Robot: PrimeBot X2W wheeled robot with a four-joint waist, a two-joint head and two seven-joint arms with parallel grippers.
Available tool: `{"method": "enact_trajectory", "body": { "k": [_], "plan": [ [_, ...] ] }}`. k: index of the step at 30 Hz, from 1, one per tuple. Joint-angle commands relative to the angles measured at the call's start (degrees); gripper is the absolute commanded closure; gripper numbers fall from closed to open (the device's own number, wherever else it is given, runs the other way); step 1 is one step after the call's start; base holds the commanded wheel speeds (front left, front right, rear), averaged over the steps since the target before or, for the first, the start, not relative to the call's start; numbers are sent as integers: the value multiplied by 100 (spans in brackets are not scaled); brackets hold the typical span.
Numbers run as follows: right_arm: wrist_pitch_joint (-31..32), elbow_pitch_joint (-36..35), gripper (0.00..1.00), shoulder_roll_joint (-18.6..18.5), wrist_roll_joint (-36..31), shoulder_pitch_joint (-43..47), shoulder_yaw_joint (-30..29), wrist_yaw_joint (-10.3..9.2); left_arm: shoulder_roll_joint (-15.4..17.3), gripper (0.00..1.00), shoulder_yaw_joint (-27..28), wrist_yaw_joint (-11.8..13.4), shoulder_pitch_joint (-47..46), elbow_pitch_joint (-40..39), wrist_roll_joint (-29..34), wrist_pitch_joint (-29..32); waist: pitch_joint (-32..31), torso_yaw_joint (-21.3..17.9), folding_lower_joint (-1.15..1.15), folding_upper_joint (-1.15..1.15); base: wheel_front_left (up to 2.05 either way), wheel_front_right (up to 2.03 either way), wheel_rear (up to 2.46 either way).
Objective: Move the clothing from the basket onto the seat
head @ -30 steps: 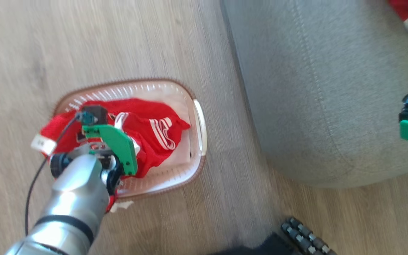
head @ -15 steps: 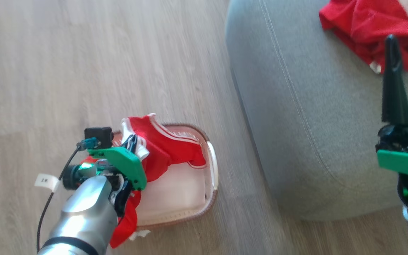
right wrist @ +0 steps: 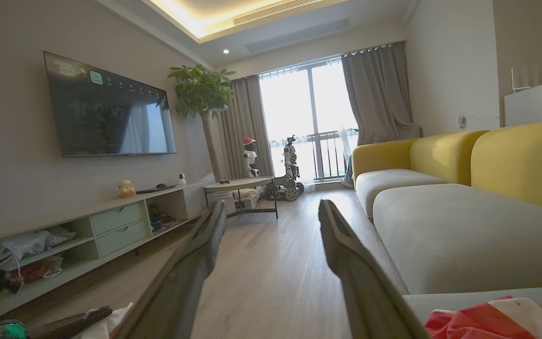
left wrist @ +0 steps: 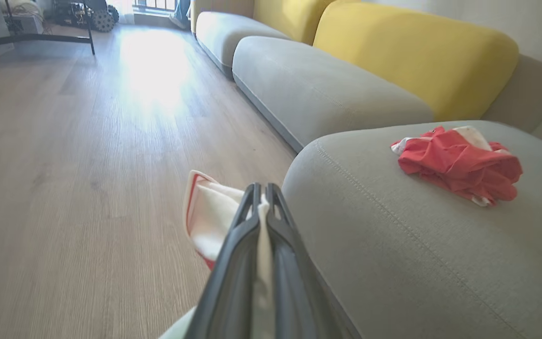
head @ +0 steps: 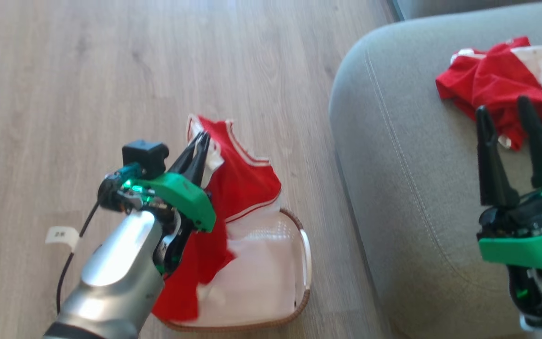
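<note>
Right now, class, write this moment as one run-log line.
left hand: shut on red top, hanging over basket | right hand: open, empty, above seat | second red garment: on seat

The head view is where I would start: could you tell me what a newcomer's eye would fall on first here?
A bright red garment hangs from the shut left gripper over the cream basket on the wooden floor. A second, crumpled red garment lies on the grey seat at the right, with the open right gripper hovering just before it.
</note>
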Motion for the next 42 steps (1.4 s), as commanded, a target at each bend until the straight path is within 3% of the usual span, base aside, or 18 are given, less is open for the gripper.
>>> {"method": "enact_trajectory", "body": {
  "k": [1,9,16,23,34,42],
  "plan": [
    [-28,-165,0,-39,-51,-29,79,-1,194,100,190,38,-204,-287,44,-4,-113,83,1,0,0,0,0],
    [8,-35,0,68,-79,209,274,-1,690,100,295,626,-71,-2778,174,618,-343,151,1,0,0,0,0],
    [11,117,0,97,-73,338,493,-1,882,100,284,787,-338,-3851,260,1133,-443,192,1,0,0,0,0],
    [5,274,0,59,17,356,779,-1,830,100,173,740,-791,-3977,301,1480,-446,249,1,0,0,0,0],
    [-13,641,0,28,144,-142,1938,-1,551,100,-33,597,-1159,-3618,261,1570,-423,367,1,0,0,0,0],
    [-25,1676,0,79,480,-1137,2967,-1,224,100,-182,506,-1501,-3250,257,1539,-344,563,1,0,0,0,0]
  ]
}}
